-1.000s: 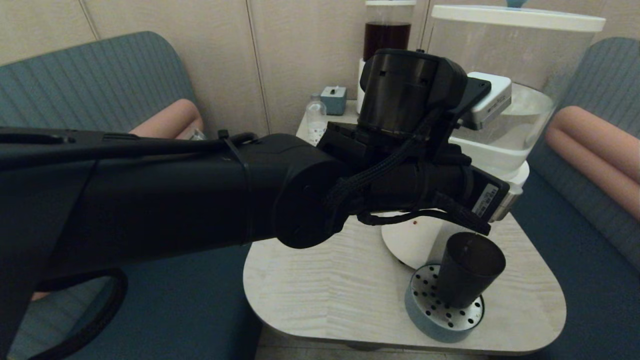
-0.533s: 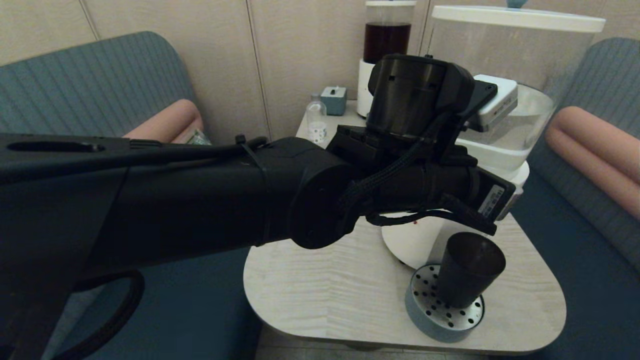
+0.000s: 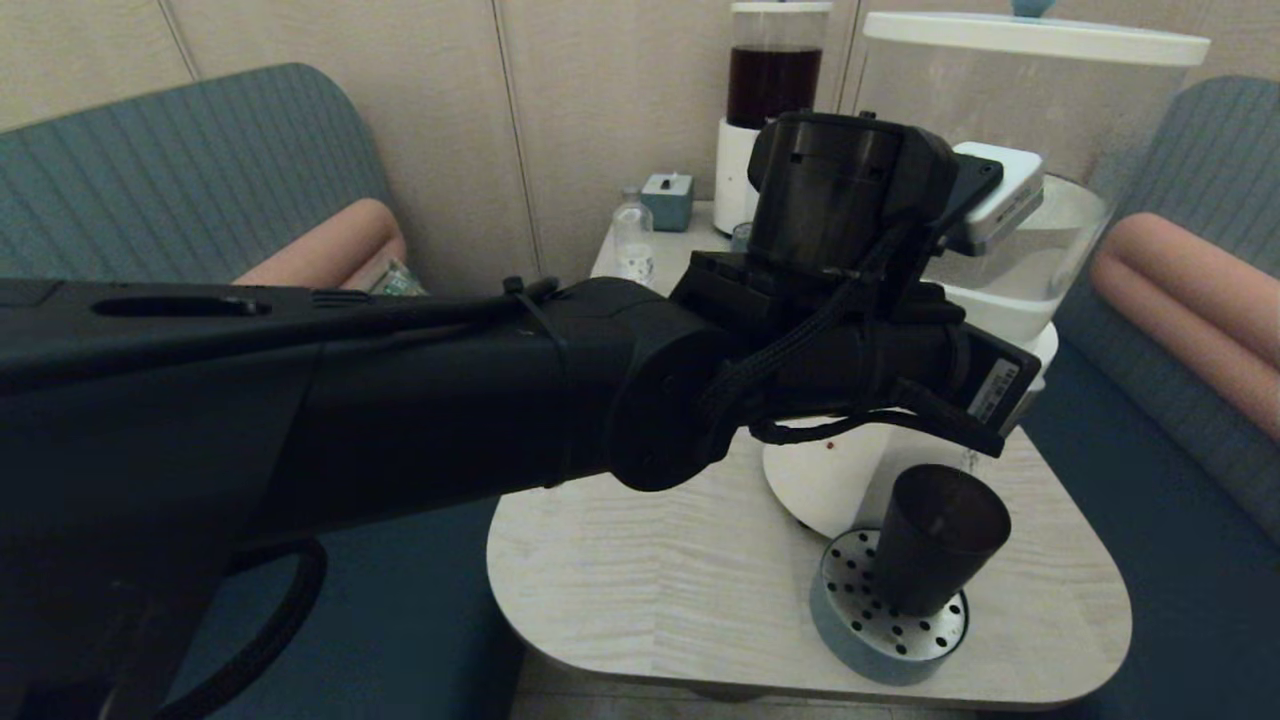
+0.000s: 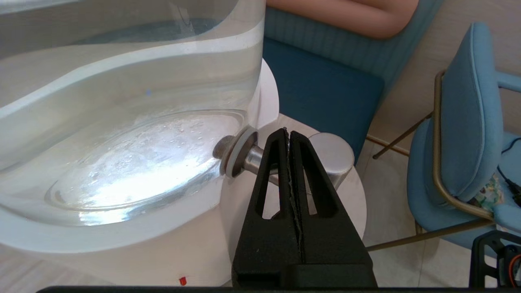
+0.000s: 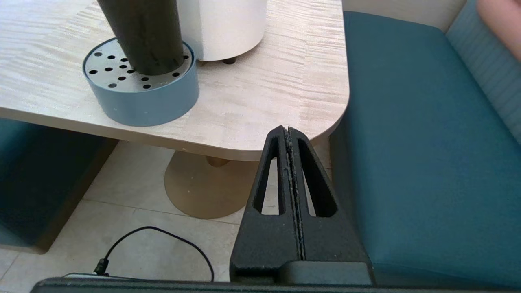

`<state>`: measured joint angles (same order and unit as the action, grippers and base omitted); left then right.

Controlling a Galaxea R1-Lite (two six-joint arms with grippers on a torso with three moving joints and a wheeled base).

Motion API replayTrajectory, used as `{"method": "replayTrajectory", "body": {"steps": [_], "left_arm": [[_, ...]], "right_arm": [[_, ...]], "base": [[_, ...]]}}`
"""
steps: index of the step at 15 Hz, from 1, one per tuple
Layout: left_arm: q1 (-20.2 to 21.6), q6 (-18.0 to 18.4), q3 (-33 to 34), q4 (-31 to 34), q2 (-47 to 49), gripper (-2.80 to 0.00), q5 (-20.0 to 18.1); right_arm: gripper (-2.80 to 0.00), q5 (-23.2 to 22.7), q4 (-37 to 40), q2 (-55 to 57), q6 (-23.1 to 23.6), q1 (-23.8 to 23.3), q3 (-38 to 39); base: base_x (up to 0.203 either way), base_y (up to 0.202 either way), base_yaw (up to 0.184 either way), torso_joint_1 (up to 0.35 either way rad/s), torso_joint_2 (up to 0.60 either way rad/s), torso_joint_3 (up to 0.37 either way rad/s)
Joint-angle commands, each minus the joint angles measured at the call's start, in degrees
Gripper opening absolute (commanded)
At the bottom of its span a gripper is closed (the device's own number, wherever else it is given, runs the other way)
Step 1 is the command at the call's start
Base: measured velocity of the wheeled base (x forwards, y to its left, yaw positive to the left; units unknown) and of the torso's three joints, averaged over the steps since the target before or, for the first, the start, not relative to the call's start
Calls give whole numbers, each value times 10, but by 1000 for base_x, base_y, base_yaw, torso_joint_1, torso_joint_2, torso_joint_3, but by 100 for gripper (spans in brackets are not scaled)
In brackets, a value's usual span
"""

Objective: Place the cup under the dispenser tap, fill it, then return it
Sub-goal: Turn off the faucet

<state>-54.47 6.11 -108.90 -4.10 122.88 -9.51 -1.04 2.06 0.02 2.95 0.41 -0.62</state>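
The smoky-black cup [image 3: 935, 540] stands upright on the perforated top of a round blue-grey drip tray [image 3: 850, 625], in front of the big clear water dispenser [image 3: 1040, 140]. My left arm [image 3: 850, 300] reaches across and hides the dispenser tap in the head view. In the left wrist view my left gripper [image 4: 288, 132] is shut and empty, and its tips overlap the brushed-silver dispenser tap [image 4: 333, 152] between the stem and the round head. My right gripper [image 5: 288, 130] is shut and empty, low beside the table's corner. The cup [image 5: 142, 32] and tray [image 5: 138, 97] are beyond it.
At the back of the pale wooden table [image 3: 650, 580] are a smaller dark-liquid dispenser [image 3: 772, 80], a small clear bottle [image 3: 632, 240] and a little blue-grey box [image 3: 667, 198]. A teal bench seat [image 5: 427, 142] flanks the table. A blue chair [image 4: 460, 122] stands beyond, and a cable [image 5: 163, 240] lies on the floor.
My left wrist has shifted a little to the right along the dispenser. The cup and tray have not moved.
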Motion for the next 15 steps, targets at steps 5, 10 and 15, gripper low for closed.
{"method": "replayTrajectory", "body": {"steps": [5, 10, 15], "left_arm": [[1, 2, -3, -9, -6, -280, 2], [1, -3, 15, -4, -53, -280, 2], [1, -3, 116, -11, -92, -280, 2]], "right_arm": [[-280, 0, 0, -1, 0, 0, 0], [-280, 0, 0, -1, 0, 0, 0], [-280, 0, 0, -1, 0, 0, 0]], "base": [[0, 0, 0, 0, 0, 0], [0, 0, 0, 0, 0, 0], [0, 0, 0, 0, 0, 0]]}}
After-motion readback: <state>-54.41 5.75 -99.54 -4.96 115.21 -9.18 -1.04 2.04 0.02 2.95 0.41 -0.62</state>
